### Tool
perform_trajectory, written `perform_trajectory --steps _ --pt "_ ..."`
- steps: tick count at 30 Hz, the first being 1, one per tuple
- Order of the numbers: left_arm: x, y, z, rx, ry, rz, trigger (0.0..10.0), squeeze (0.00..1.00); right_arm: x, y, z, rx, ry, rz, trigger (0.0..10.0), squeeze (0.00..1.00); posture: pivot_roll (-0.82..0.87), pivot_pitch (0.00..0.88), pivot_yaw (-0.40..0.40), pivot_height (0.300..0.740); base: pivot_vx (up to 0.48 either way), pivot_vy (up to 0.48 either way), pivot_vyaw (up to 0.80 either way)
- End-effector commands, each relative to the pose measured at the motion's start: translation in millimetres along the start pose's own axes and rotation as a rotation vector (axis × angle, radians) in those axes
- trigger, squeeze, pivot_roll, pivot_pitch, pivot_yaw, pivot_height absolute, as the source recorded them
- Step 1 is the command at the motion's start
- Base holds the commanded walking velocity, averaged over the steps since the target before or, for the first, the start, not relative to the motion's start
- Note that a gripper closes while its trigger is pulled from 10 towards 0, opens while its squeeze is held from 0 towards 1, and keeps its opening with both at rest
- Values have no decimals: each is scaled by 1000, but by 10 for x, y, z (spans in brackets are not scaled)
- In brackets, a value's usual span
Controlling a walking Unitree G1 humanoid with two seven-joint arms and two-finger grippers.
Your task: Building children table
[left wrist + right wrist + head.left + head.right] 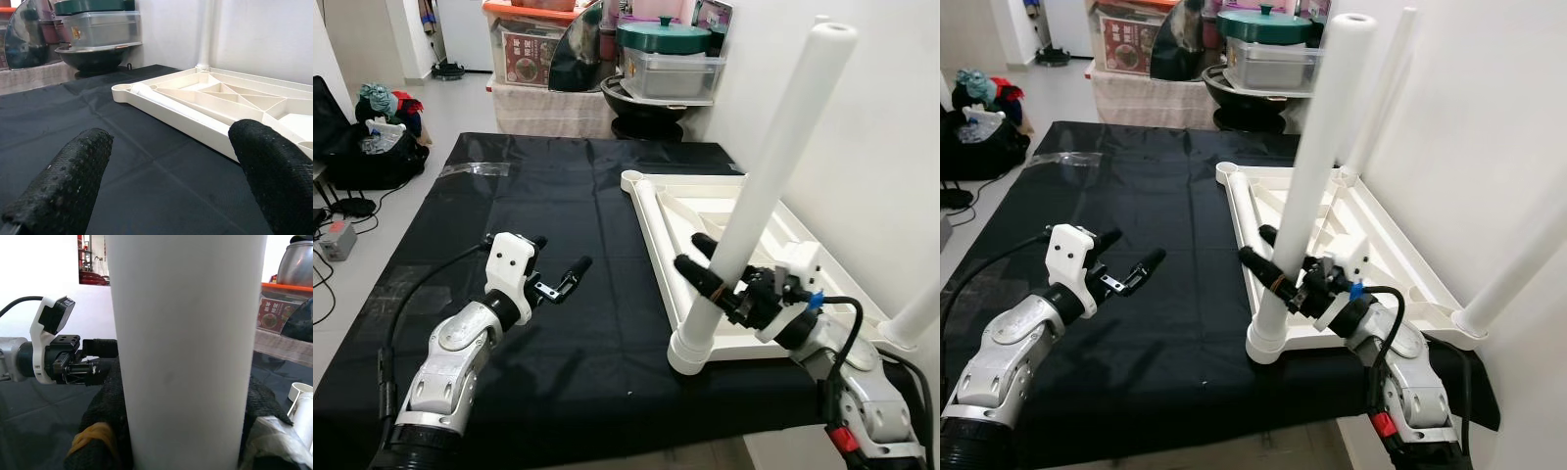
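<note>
An upturned white plastic tabletop lies on the black cloth, at the right. A white leg stands tilted in its near left corner socket. My right gripper is shut on this leg low down; its pads press both sides of the tube. Two more legs stand at the far right corner and the near right corner. Another white tube lies inside the tabletop along its left rim. My left gripper hovers open over the cloth, left of the tabletop, holding nothing.
A white wall runs close along the tabletop's right side. Storage boxes and a green-lidded pot stand behind the cloth. A black bag and cables lie on the floor at the left. The cloth's near edge is just below my arms.
</note>
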State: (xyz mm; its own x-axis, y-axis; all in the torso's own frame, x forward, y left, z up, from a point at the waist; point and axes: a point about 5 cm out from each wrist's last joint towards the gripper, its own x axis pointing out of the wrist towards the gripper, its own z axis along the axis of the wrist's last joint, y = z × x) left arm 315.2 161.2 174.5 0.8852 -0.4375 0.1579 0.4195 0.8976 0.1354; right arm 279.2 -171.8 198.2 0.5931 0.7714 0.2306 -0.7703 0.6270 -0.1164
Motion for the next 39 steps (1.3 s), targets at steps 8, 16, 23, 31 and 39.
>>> perform_trajectory --steps 8,16,23,31,39 --pt "-11 -1 2 -6 -1 3 10000 0 42 155 -212 170 88 171 10000 0 79 0 -113 740 0 0 0" --pt "-26 6 5 -8 0 8 10000 0 178 201 -149 244 21 217 10000 0 92 0 -123 740 0 0 0" --pt "-55 15 -2 -9 4 13 10000 0 192 218 -242 325 -31 130 10000 0 96 0 -125 740 0 0 0" --pt "-36 8 -5 -9 5 6 10000 0 108 141 -280 312 -44 33 10000 0 83 0 -113 740 0 0 0" --pt "-28 9 -5 -6 5 -1 10000 0 84 194 -353 303 -15 31 10000 0 86 0 -111 740 0 0 0"
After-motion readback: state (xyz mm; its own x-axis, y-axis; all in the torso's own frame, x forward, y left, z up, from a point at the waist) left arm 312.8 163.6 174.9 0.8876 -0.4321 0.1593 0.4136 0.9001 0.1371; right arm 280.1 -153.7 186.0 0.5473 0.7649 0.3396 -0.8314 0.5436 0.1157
